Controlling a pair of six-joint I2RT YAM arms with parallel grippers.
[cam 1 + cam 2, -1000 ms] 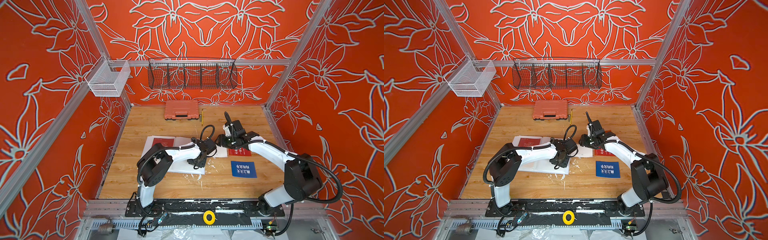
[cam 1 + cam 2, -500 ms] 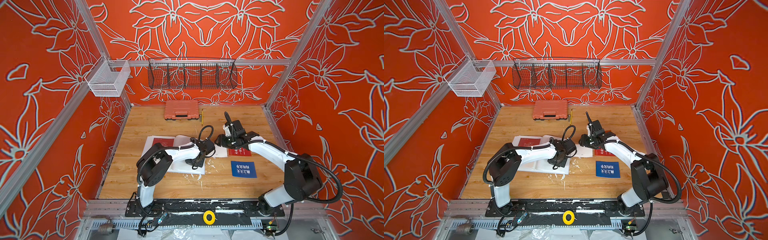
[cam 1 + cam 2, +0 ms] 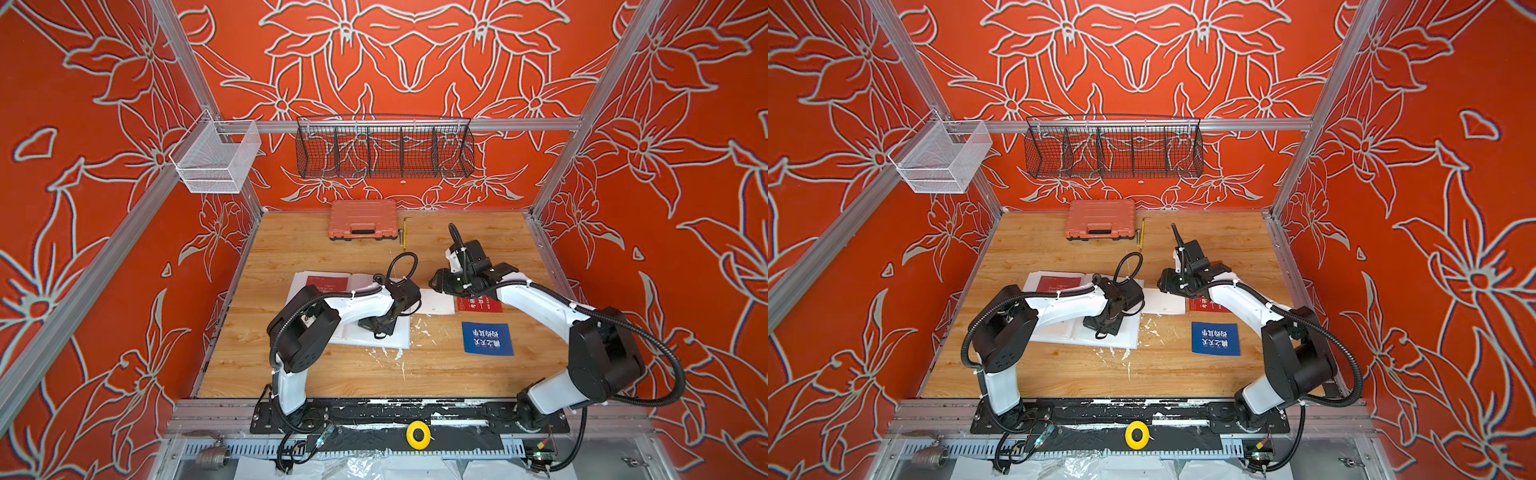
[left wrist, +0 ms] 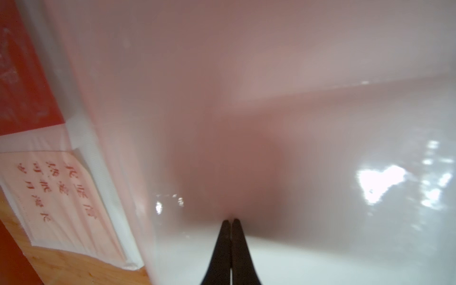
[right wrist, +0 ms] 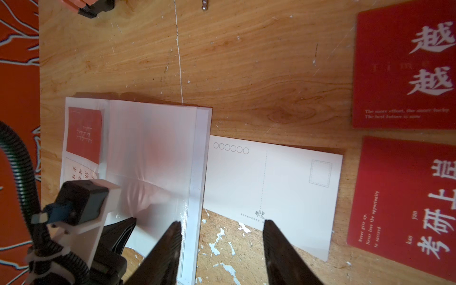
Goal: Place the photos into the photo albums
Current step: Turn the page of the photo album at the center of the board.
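The white photo album (image 3: pixel 400 337) (image 3: pixel 1130 332) lies open at the table's middle left. Its left page sleeves hold a red photo (image 3: pixel 326 284) (image 5: pixel 84 133) and a white one with red writing (image 4: pixel 56 195). My left gripper (image 3: pixel 377 328) (image 4: pixel 230 220) is shut on the right sleeve page (image 5: pixel 153 148), which puckers around the tips. My right gripper (image 3: pixel 436 286) (image 5: pixel 220 222) hovers open over bare table, between the album's edge and a white postcard photo (image 3: pixel 436 302) (image 5: pixel 271 177). Two red photos (image 5: pixel 404 64) (image 5: pixel 404 197) and a blue photo (image 3: pixel 487 338) lie to the right.
An orange-pink plastic case (image 3: pixel 363 219) and a thin yellow tool (image 3: pixel 404 235) sit at the back of the table. A black wire basket (image 3: pixel 384 151) and a white mesh basket (image 3: pixel 216 160) hang on the walls. White paint flecks (image 3: pixel 395 353) mark the wood.
The left gripper's jaws have closed on the sleeve page. The left arm has shifted slightly left; the right arm has not visibly shifted.
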